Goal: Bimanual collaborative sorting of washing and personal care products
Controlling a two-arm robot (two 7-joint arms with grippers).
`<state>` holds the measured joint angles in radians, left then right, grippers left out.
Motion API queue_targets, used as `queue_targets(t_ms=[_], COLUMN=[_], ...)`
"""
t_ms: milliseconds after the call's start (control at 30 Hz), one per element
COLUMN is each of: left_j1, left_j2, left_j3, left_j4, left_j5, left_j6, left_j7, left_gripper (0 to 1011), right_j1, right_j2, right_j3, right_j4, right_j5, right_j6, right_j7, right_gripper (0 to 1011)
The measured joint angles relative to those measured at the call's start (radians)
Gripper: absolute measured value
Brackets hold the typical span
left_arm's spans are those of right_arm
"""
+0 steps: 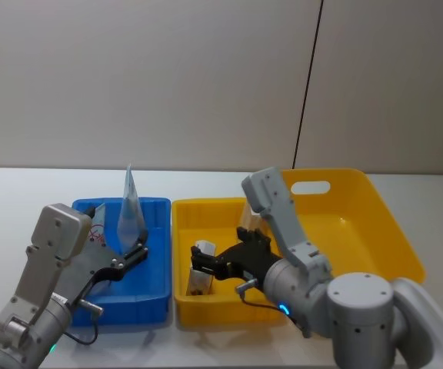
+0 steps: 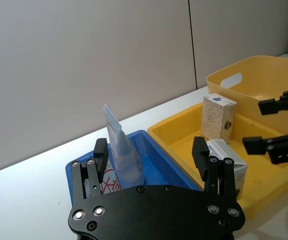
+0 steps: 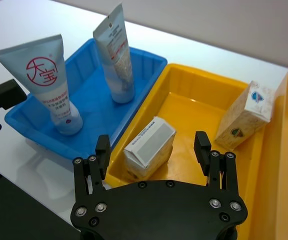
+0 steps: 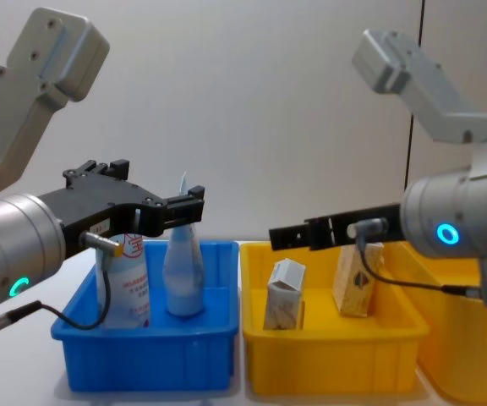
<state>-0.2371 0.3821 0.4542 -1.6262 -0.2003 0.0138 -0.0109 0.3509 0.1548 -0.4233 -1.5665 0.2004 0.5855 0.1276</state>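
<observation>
Two pale squeeze tubes stand upright in the blue bin: a plain tube and a tube with a red round logo. Two beige-white cartons stand in the small yellow bin: a near carton and a far carton. My left gripper hovers open over the blue bin, just in front of the tubes, holding nothing. Over the small yellow bin, my right gripper is open and empty above the near carton. The left arm partly hides the logo tube in the head view.
A large yellow bin with a handle slot stands to the right of the small one. The bins sit side by side on a white table, with a grey wall behind. Bare tabletop lies left of the blue bin.
</observation>
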Motion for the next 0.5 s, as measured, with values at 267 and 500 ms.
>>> queue_targets(t_ms=[267,500], left_j1=[0.0,0.0], left_j2=[0.0,0.0], left_j3=[0.0,0.0], left_j4=[0.0,0.0], left_j5=[0.0,0.0], left_j6=[0.0,0.0], left_j7=[0.0,0.0], left_gripper=[1001,1002], right_j1=[0.011,0.013], right_j2=[-0.047,-0.085], right_j3=[-0.007,-0.002], right_j4=[0.043,0.082], right_j5=[-0.014,-0.024], right_j6=[0.045,0.062], right_j7=[-0.038,-0.077], right_gripper=[1002,1002])
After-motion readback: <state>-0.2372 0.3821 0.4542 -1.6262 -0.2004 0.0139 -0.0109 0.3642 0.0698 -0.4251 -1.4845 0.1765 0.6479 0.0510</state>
